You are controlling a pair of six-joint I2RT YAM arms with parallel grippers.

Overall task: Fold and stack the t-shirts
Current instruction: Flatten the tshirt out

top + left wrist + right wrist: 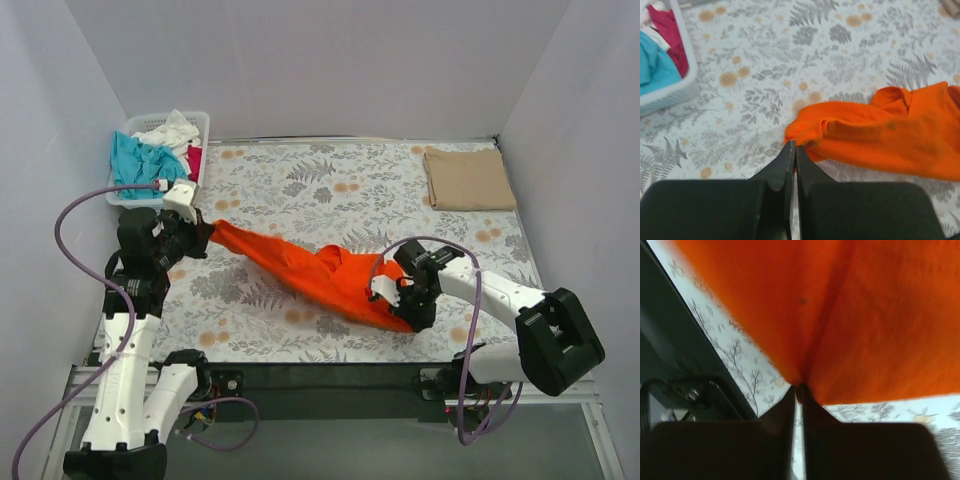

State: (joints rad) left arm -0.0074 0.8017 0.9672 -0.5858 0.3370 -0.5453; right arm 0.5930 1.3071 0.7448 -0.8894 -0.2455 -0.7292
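From above, the orange t-shirt runs in a slanted band across the lower middle of the tabletop, strung between two arms. The wrist views show the grips. The left arm has its jaws clenched on the shirt's bunched left end, and the right arm has its jaws pinched on a fold near the tabletop's lower edge.

One folded tan t-shirt lies at the upper right. The basket at the upper left holds teal, white and pink-red cloth, probably three shirts, though they are too bunched to be sure. Bare tabletop lies between the basket and the tan shirt.
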